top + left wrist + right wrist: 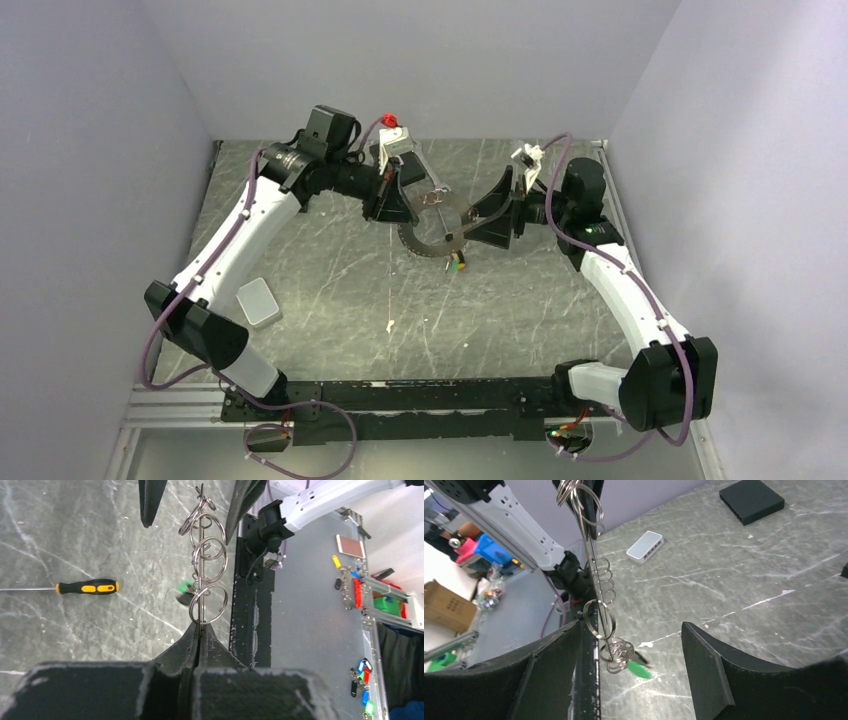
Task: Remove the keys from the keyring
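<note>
A: Keyring (200, 611)? Thin shiny metal hoop, seen edge-on, over the grey marbled counter (75, 530).

B: Left pincer (200, 628) is clamped tight on its rim. Right pincer (629, 626) is spread wide, hoop betw. its black fingers, close to one.

A: Keys (428, 249)?

B: Small grey teeth along the hoop's lower edge. Too tiny to tell shapes. Round wire loops (226, 554) & a green tag (186, 586) hang there too.
</note>
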`<state>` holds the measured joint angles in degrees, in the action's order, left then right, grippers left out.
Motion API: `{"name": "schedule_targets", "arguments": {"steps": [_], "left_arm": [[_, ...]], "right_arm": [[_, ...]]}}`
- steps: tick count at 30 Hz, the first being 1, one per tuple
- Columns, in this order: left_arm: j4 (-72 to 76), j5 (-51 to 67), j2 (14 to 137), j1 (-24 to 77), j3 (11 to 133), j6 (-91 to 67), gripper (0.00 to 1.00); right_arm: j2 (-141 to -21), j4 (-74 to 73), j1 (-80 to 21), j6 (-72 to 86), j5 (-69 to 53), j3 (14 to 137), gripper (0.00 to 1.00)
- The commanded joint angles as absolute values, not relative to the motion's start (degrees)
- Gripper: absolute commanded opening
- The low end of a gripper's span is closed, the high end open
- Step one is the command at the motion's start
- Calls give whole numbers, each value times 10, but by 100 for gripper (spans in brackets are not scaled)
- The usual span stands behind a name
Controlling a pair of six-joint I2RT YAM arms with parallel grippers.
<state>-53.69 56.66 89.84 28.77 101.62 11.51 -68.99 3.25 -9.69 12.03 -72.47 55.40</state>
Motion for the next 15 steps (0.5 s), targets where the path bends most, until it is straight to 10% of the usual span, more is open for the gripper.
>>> {"name": "schedule_targets", "arguments": {"steps": [1,15], "left_arm": [[-492,648,895,276,1011,71,0],[-385,721,901,231,957,-38,0]], "right_arm": [[-698,222,-115,298,-740,535,74],[-715,361,-142,482,-693,475,44]]}}
